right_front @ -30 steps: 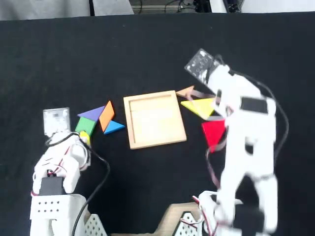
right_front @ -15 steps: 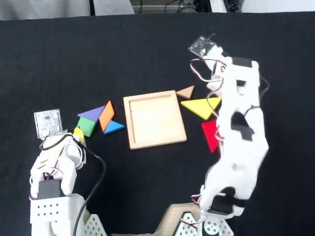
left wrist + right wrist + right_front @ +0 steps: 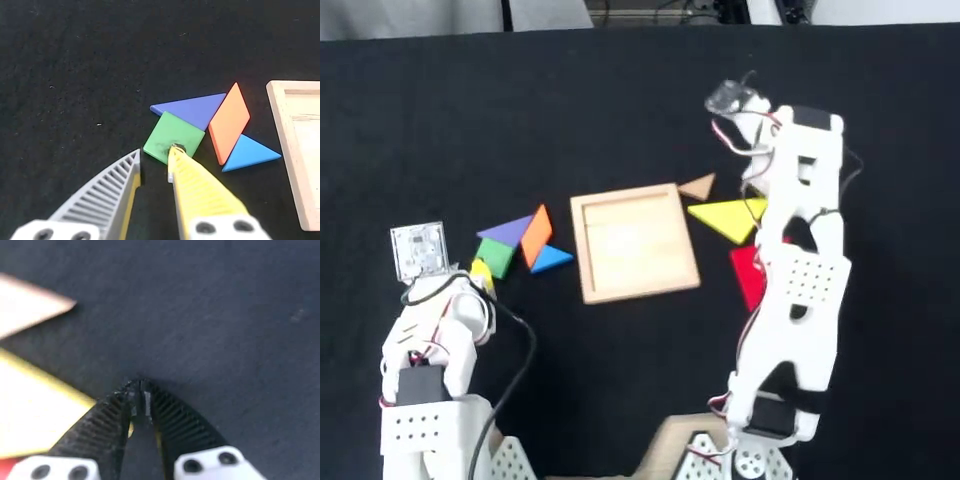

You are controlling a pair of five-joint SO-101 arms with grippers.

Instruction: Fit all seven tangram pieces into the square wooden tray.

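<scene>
The square wooden tray (image 3: 635, 243) lies mid-table with nothing in it. To its left sit a purple triangle (image 3: 508, 230), an orange parallelogram (image 3: 536, 236), a blue triangle (image 3: 552, 259) and a green square (image 3: 498, 256). My left gripper (image 3: 155, 155) is open, its yellow fingertip (image 3: 176, 149) at the green square's (image 3: 172, 142) near edge. On the tray's right lie a tan triangle (image 3: 698, 186), a yellow triangle (image 3: 725, 218) and a red piece (image 3: 748, 275), which the right arm (image 3: 800, 260) partly covers. My right gripper (image 3: 139, 387) is shut and holds nothing, beside the yellow triangle's (image 3: 35, 410) edge.
Black cloth covers the whole table (image 3: 620, 110). The tray's rim (image 3: 290, 150) lies just past the orange parallelogram (image 3: 230, 122) and blue triangle (image 3: 247, 152). The arm bases stand at the near edge, with cables hanging from them.
The right arm has swung and stretched out over the red and yellow pieces. The left wrist shifted slightly leftward. No piece has moved.
</scene>
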